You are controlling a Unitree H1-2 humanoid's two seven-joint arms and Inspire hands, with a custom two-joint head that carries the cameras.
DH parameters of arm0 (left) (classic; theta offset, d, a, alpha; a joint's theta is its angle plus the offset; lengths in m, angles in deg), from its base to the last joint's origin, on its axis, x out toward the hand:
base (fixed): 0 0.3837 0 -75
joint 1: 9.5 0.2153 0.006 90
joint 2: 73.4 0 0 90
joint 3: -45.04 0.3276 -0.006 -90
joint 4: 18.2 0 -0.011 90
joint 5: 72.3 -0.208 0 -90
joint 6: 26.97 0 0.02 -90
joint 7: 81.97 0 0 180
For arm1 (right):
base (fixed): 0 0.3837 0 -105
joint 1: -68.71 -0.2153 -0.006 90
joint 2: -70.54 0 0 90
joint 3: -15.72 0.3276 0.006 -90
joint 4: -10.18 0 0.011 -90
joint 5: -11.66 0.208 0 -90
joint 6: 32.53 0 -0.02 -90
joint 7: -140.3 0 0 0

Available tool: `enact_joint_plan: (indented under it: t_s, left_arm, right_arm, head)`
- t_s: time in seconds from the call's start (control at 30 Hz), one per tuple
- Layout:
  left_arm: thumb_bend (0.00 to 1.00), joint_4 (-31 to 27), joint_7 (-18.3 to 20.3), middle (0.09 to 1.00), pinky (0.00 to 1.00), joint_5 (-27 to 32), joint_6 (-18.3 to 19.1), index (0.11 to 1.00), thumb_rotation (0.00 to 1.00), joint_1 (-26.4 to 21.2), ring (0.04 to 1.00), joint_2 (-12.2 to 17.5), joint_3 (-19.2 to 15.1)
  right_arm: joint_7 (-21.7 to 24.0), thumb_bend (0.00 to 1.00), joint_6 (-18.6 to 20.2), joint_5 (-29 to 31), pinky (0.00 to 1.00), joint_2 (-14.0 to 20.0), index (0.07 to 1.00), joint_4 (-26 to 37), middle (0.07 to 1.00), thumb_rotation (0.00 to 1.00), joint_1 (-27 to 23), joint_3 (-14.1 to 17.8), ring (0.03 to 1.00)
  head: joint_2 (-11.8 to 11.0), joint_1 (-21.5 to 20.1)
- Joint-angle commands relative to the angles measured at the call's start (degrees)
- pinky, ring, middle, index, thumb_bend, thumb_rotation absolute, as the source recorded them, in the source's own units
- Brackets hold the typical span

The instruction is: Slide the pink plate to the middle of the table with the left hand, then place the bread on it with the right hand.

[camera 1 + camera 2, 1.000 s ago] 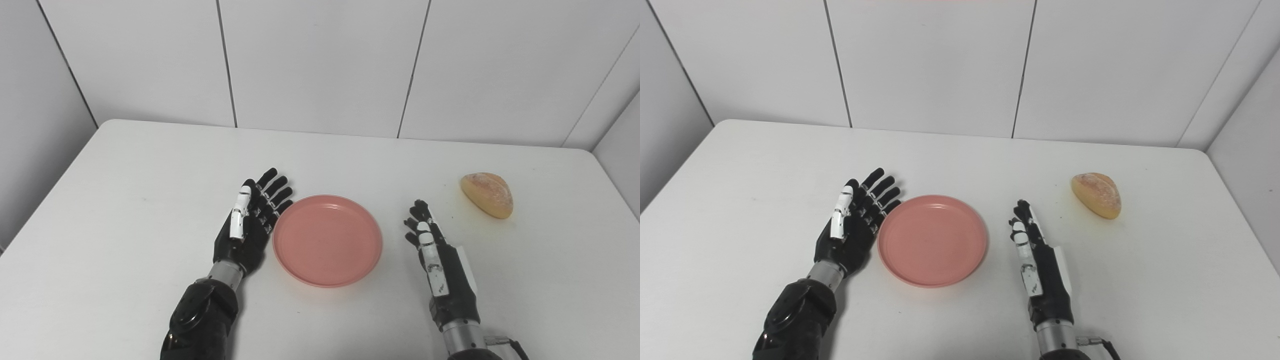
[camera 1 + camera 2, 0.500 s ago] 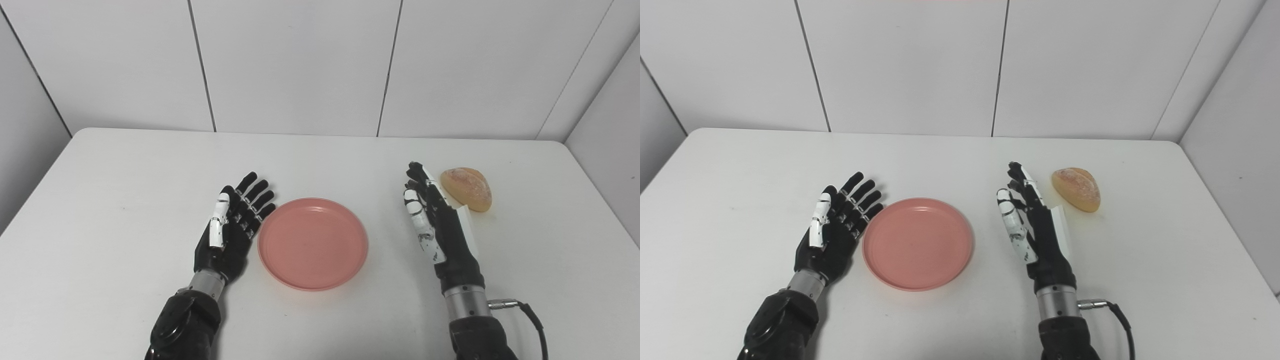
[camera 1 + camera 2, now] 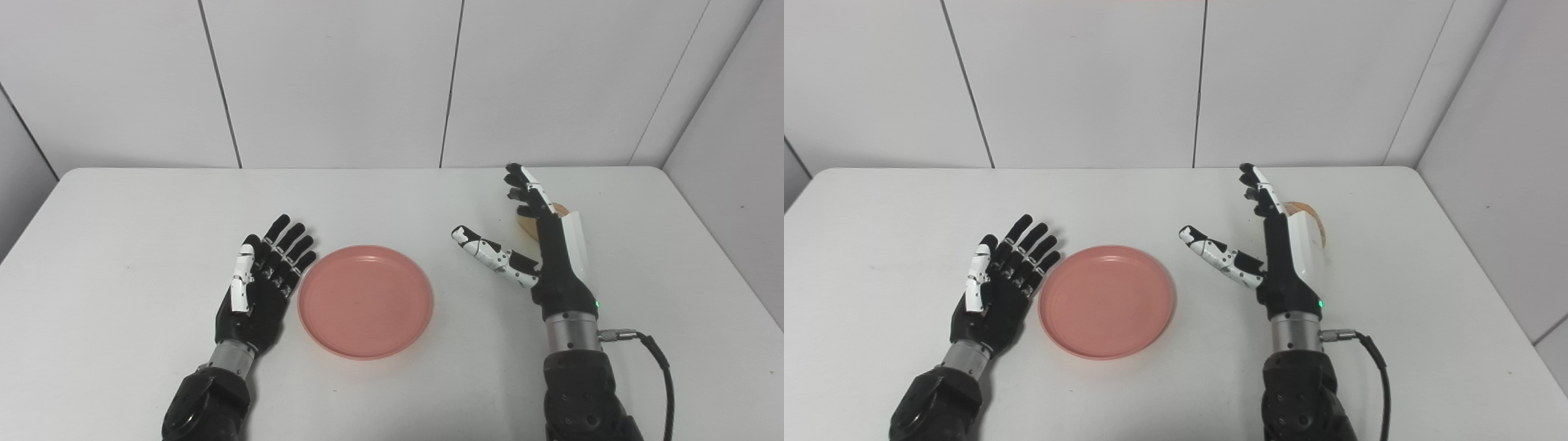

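The pink plate lies flat on the white table, near its middle. My left hand rests open, palm up, right beside the plate's left rim. My right hand stands open on edge to the right of the plate, thumb spread toward it and fingers stretched to the back. The bread, a golden roll, lies just behind that hand, so only a sliver of it shows; nothing is held.
White wall panels close off the table at the back and on the right. A black cable trails from my right wrist toward the near right edge.
The camera has swung to the right. My right hand has reached forward and to the right, up to the bread, and spread its thumb. Plate and left hand stay put.
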Motion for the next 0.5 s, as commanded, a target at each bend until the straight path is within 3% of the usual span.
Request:
enact_joint_plan:
  t_s: [0.0, 0.47]
  left_arm:
    - [0.35, 2.13, -0.89, 0.896, 0.92, -0.03, 1.64, 0.887, 1.0, 1.64, 0.899, 0.37, -0.65]
    - [0.32, 2.1, -1.85, 0.899, 0.93, 1.56, 4.09, 0.894, 1.0, 1.45, 0.902, 0.28, -1.51]
  right_arm:
    - [-1.8, 0.81, -1.82, -1.88, 0.76, 1.28, 0.874, 0.72, 0.849, 0.47, -2.63, 0.58, 0.821]
    - [-1.41, 0.87, 0.79, -7.84, 0.72, 9.53, 0.913, -4.03, 0.9, 0.48, -7.06, 3.61, 0.836]
  head:
    - [-0.26, -0.59]
    - [-1.8, -2.51]
